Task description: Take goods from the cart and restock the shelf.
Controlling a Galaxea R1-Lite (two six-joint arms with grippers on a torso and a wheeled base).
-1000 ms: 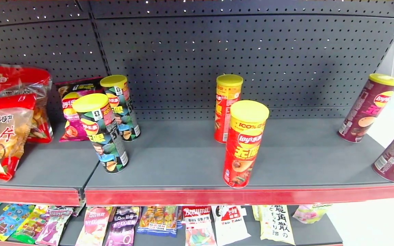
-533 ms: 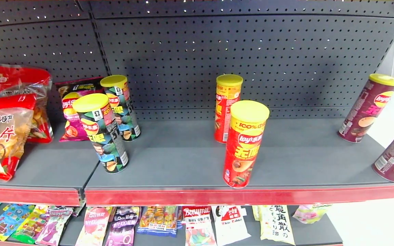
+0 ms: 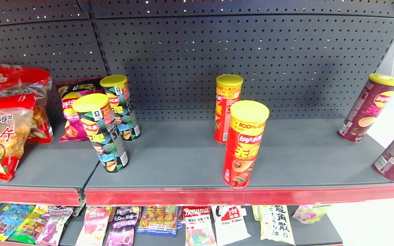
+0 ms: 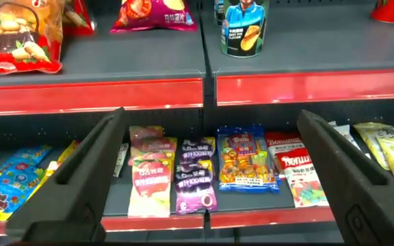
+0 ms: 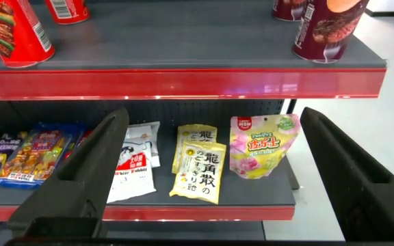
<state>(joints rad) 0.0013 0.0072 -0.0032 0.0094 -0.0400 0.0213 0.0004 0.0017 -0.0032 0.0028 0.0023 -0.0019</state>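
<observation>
On the top shelf (image 3: 183, 160) all the chip cans stand upright. Two dark chip cans (image 3: 101, 136) are on the left, one near and one far. Two red chip cans (image 3: 245, 143) are in the middle, and the near one is close to the red front edge. Two purple-brown chip cans (image 3: 368, 107) are at the right end. Big snack bags (image 3: 2, 136) lean at the far left. Wide bare gaps lie between the groups of cans.

Down low, the left gripper (image 4: 211, 115) hangs in front of the lower shelf (image 3: 313, 234), where candy packs (image 4: 197, 178) lie flat. Its fingers (image 4: 81, 178) are spread wide with nothing between them. The right gripper (image 5: 214, 113) is low too, more to the right, and its fingers (image 5: 81, 178) are also wide apart and hold nothing.

I think this is the fetching step, because both grippers are empty. The next move calls for going to the cart and closing the fingers gently round one thing. Then it must go up into a bare gap and be set down upright without bumping the other cans.
</observation>
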